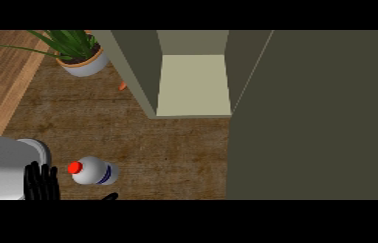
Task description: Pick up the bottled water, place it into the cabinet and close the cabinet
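In the lower left of the frame we see the small white plastic water bottle with a red cap and a blue label band (94, 171), standing on the brown wooden counter (170, 152), well apart from the olive-green cabinet (193, 82) that stands open at upper centre, its pale shelf bare. Our left hand (40, 183) shows just left of the bottle at the lower left, black fingers straight and relaxed, holding nothing; a dark fingertip peeks below the bottle. The right hand is out of sight.

We judge the bottle to be light to middling in weight if filled, stiff enough to take a squeeze, but smooth and round, so likely slippery. The best hold seems around its middle, at the blue band, below the narrowing shoulder. The wide dark cabinet door (303, 117) fills the right side. A green plant in a white pot (81, 54) sits upper left.
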